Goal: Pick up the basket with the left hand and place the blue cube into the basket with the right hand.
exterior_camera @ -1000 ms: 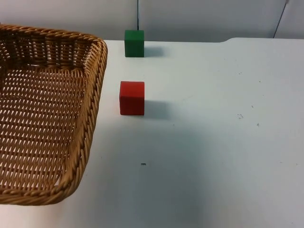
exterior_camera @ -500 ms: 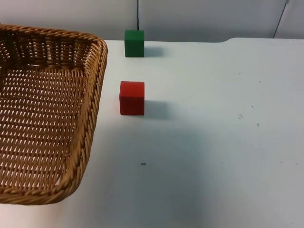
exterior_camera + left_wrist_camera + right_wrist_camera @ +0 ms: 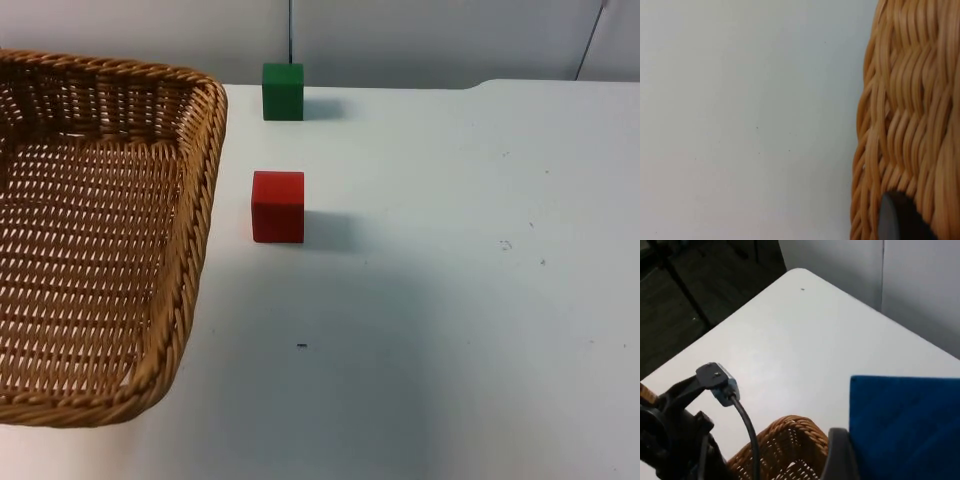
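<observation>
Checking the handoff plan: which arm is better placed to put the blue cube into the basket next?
Right. The right gripper is shut on the blue cube, not yet over the basket, while the left gripper holds the basket's wall.

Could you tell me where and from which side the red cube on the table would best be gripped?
Take the red cube from above, fingers closing on two opposite flat side faces. It sits squarely on the white table, apart from the wicker basket and the green cube.
</observation>
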